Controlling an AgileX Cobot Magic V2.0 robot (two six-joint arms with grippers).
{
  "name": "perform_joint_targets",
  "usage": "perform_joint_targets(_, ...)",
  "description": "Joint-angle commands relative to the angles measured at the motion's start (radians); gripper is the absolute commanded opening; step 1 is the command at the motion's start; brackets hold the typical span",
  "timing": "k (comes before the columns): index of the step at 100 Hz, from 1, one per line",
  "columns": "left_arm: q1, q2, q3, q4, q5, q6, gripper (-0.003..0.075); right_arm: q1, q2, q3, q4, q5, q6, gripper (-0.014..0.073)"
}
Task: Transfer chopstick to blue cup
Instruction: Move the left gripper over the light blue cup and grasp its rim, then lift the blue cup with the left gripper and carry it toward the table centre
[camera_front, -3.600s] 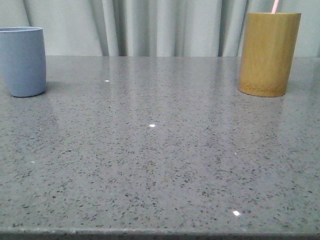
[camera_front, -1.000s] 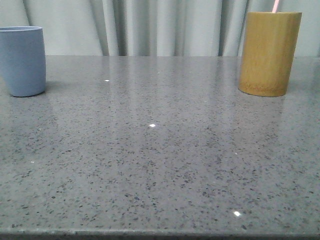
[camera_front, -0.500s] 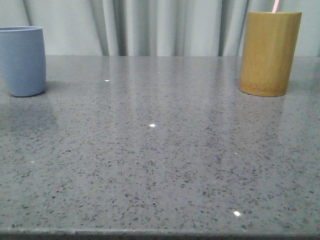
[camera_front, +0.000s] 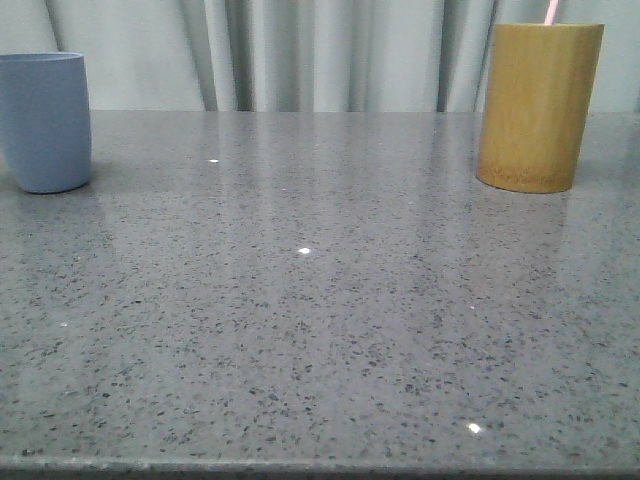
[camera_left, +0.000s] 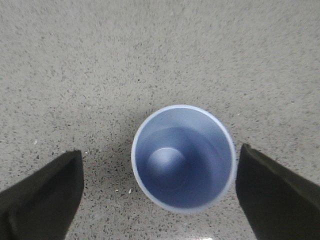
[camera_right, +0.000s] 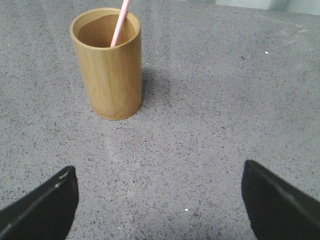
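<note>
Black fingers (camera_left: 42, 197) of the left gripper (camera_left: 160, 200) stand spread wide and empty directly above the blue cup (camera_left: 183, 157), likely so its mouth can be watched or steadied while it receives. The cup sits at the table's (camera_front: 320, 330) far left, empty inside. The right gripper (camera_right: 160, 210) is likewise wide open and holds nothing, hanging nearer than the tan bamboo holder (camera_right: 107, 65) at the far right, well apart from the cup. One pale pink chopstick (camera_right: 120, 22) leans upright inside that holder, its top standing above the rim, where a pinch from above seems easiest.
</note>
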Motion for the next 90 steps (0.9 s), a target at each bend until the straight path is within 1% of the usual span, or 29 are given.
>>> perform_joint_targets(1,0.0,0.002,-0.047,-0.006,-0.035,0.004,0.0599,-0.008,0.007,-0.036,-0.005,-0.059,-0.007,0.0652)
perform_joint_targets(41,0.0,0.084,-0.047,0.009,-0.04,0.004,0.0594,-0.008,0.007,-0.035,-0.005,-0.058,-0.007,0.0652)
perform_joint_targets(76,0.0,0.135,-0.047,0.009,-0.02,0.004,0.0457,-0.008,0.007,-0.035,-0.005,-0.058,-0.007,0.0652)
perform_joint_targets(83,0.0,0.135,-0.047,0.009,-0.021,0.004,0.0419,-0.008,0.007,-0.035,-0.005,-0.059,-0.007,0.0652)
perform_joint_targets(90,0.0,0.135,-0.047,0.009,-0.021,0.004,0.0356,-0.008,0.007,-0.035,-0.005,-0.061,-0.007,0.0652)
